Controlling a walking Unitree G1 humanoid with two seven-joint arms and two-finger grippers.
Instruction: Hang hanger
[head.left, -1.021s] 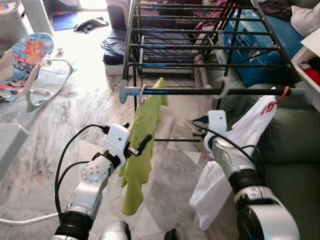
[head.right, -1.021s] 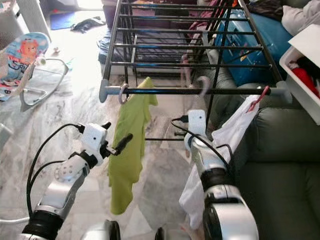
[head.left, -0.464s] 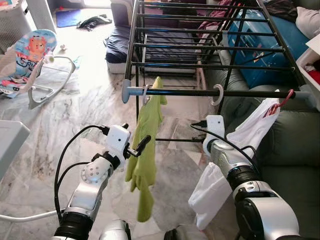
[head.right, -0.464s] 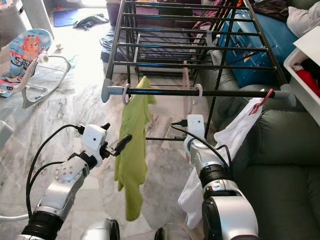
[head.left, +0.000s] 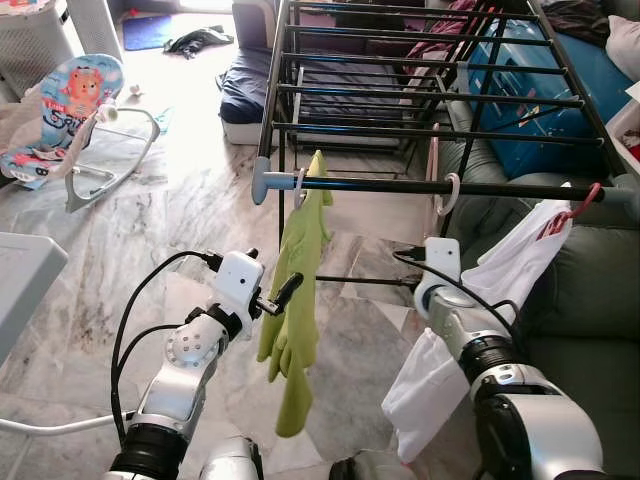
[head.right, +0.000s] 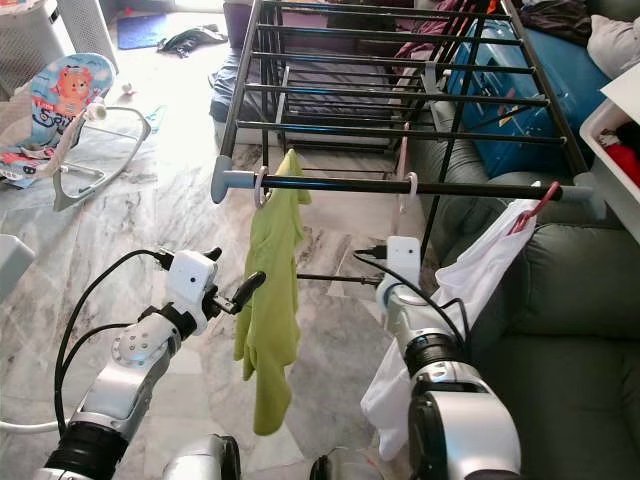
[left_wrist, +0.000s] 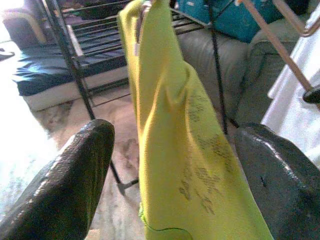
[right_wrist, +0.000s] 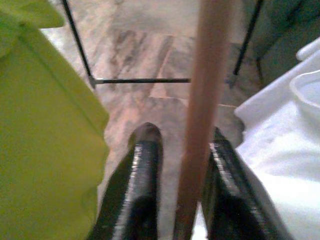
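A black drying rack (head.left: 420, 100) stands ahead, its front rail (head.left: 400, 185) nearest me. A pink hanger has its hook (head.left: 451, 191) over that rail, right of the middle. My right gripper (right_wrist: 182, 150) reaches up just under the rail, and the hanger's pink rod (right_wrist: 200, 115) runs between its two fingers, but it is still partly open around the rod. A green shirt (head.left: 295, 300) hangs from the rail's left end. My left gripper (left_wrist: 175, 170) is open beside the shirt, at its middle height, with one finger (head.left: 286, 291) against the cloth.
A white garment (head.left: 470, 330) hangs from a red hook (head.left: 568, 203) at the rail's right end, over a grey sofa (head.left: 590, 300). A baby bouncer (head.left: 70, 100) sits on the marble floor at the left. Dark bedding (head.left: 245, 90) lies behind the rack.
The pink hook, blurred and swinging at the rail a second ago, now rests still on it. The green shirt has swung a little. The camera has turned slightly to the left.
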